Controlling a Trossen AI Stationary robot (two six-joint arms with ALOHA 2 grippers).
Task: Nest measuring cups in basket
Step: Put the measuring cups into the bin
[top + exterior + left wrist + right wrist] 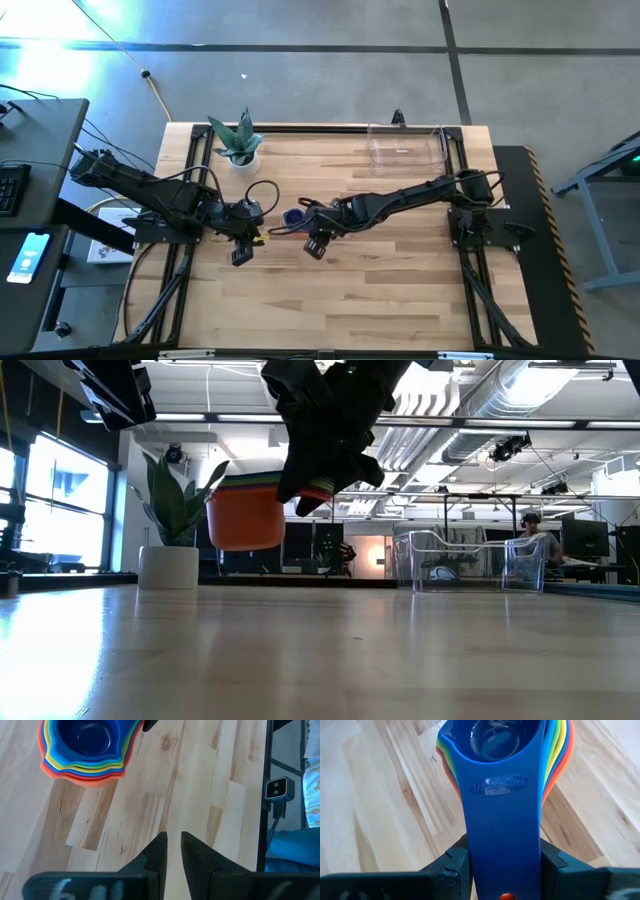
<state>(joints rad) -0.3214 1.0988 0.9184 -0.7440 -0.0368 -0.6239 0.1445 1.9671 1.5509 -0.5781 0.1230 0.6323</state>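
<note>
We observe the right gripper (504, 865) clamped on the stacked handles of the measuring cups (502, 780), one finger on each side edge of the handle bundle. This grip holds all the nested cups as one unit, so a single carry can deliver them. The blue cup sits innermost and uppermost; the orange cup forms the outer shell.

In the low view the stack (245, 510) hangs clear of the table (320, 660), bowls upright and open ends facing up. We judge that this level attitude keeps the cups seated in one another.

The long axis of the stack runs along the handles, from the bowls back into the right gripper's fingers. In the high view the bowls (294, 216) sit near the table's centre, pointing toward the left arm.

The left gripper (170, 855) hovers over bare wood just beside the stack, its fingers nearly together and holding nothing. We judge it is standing clear.

The basket (405, 148) stands at the far edge, well apart from the stack. The transfer is not yet done.
</note>
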